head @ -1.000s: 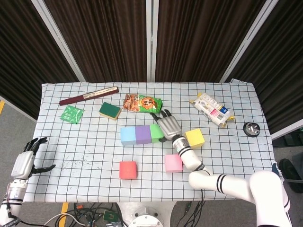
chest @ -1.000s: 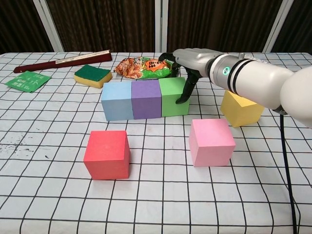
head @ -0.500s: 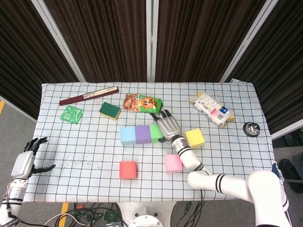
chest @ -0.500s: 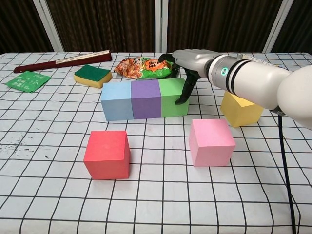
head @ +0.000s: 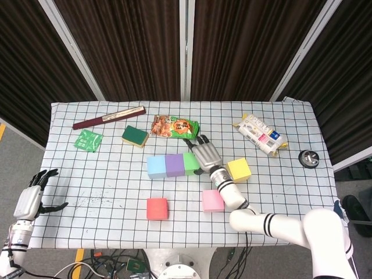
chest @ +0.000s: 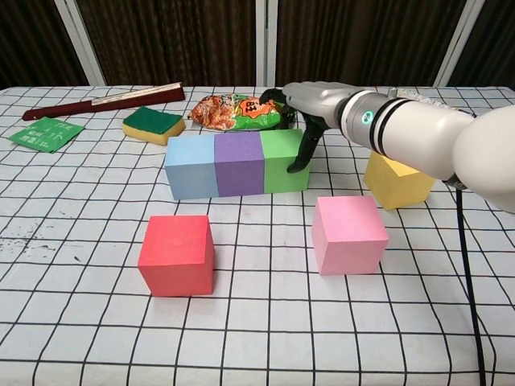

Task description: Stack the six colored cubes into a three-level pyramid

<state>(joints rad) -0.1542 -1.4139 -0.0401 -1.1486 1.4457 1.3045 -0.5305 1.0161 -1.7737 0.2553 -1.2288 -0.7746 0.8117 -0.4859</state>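
Since 1.0 s ago the row of 3 cubes has slid slightly leftward under the right hand (chest: pixel 310 108), whose fingers are apart, the thumb at the front face of the green cube (chest: pixel 282 161) and the others behind it, gripping nothing. That cube touches the purple cube (chest: pixel 239 165), which touches the blue cube (chest: pixel 190 167), making 1 row at table centre. 3 cubes lie loose: the red cube (chest: pixel 177 255) at 7 o'clock of the row, the pink cube (chest: pixel 349 234) at 5 o'clock, the yellow cube (chest: pixel 397 178) at 3 o'clock, just beside the right wrist. All 6 sit on the checked table (head: pixel 104 180).

At 12 o'clock lies 1 snack bag (head: pixel 174 126), close behind the row; at 10 o'clock 1 green sponge (head: pixel 135 136), 1 green sachet (head: pixel 88 140) and 1 dark stick (head: pixel 108 118). 1 white packet (head: pixel 260 134) lies at 2 o'clock.

Bare cloth lies between row and front edge, and leftward. The left hand (head: pixel 34 196) hangs off the table's left edge, fingers spread, holding nothing.
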